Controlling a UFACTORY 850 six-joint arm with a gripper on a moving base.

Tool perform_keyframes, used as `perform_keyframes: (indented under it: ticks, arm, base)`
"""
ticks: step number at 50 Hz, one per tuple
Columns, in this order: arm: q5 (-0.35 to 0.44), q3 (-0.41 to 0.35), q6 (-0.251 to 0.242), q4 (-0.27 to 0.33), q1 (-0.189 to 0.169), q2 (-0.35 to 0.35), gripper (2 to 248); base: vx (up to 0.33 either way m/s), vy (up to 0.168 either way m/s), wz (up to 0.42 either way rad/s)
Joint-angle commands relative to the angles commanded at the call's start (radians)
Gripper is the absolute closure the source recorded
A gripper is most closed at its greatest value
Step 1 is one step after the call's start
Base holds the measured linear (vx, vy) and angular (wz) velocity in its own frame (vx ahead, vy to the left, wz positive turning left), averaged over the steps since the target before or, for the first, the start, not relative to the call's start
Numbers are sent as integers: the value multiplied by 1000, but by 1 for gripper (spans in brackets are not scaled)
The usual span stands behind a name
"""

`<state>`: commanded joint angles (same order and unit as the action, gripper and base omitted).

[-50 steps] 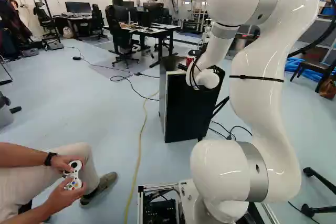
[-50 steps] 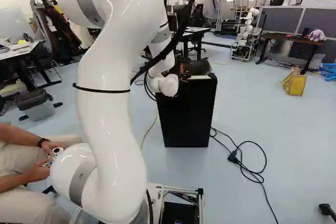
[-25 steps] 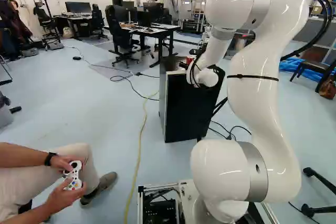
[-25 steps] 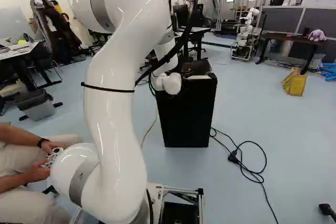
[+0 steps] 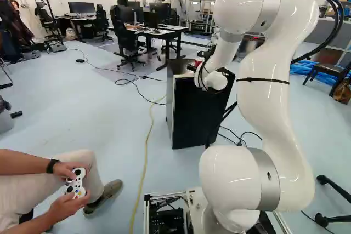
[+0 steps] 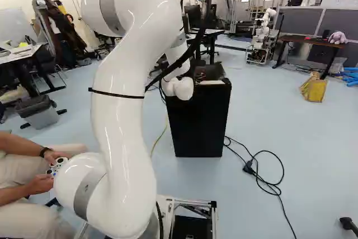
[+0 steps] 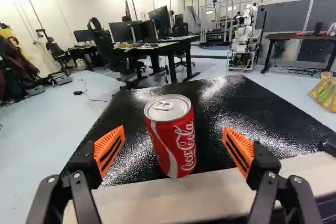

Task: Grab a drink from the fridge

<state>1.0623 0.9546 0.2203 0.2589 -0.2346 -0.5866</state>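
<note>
My gripper (image 5: 193,68) is at the top of the black fridge (image 5: 198,116), partly hidden by the white wrist, with a bit of the red can (image 5: 198,62) showing beside it. In the wrist view the gripper (image 7: 173,132) is open, its orange pads wide apart. A red-and-white soda can (image 7: 173,142) stands upright on the fridge's glossy black top (image 7: 226,98), between the two fingers with a gap on either side. The fridge (image 6: 198,127) appears closed, with a pale strip (image 7: 173,198) along the top's near edge.
A seated person (image 5: 44,190) holding a game controller is at the left of the left base view. Loose cables (image 6: 263,177) lie on the floor right of the fridge. Beyond are desks (image 7: 157,48), chairs and another robot (image 7: 244,38).
The base has stayed put. My arm's upper links have shifted, rightward in the right base view and slightly leftward in the left one; the wrist has moved a little. The fridge has not moved.
</note>
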Motion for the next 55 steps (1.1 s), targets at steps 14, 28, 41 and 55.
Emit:
perform_keyframes:
  ticks: [14, 28, 41, 55]
  arm:
    - [0, 2, 0, 0, 0, -2, 59]
    - [0, 2, 0, 0, 0, -2, 134]
    - [0, 0, 0, 0, 0, 16, 152]
    - [0, -2, 0, 0, 0, 44, 152]
  base:
    - [0, 0, 0]
    - [0, 0, 0]
    - [0, 0, 0]
    - [0, 0, 0]
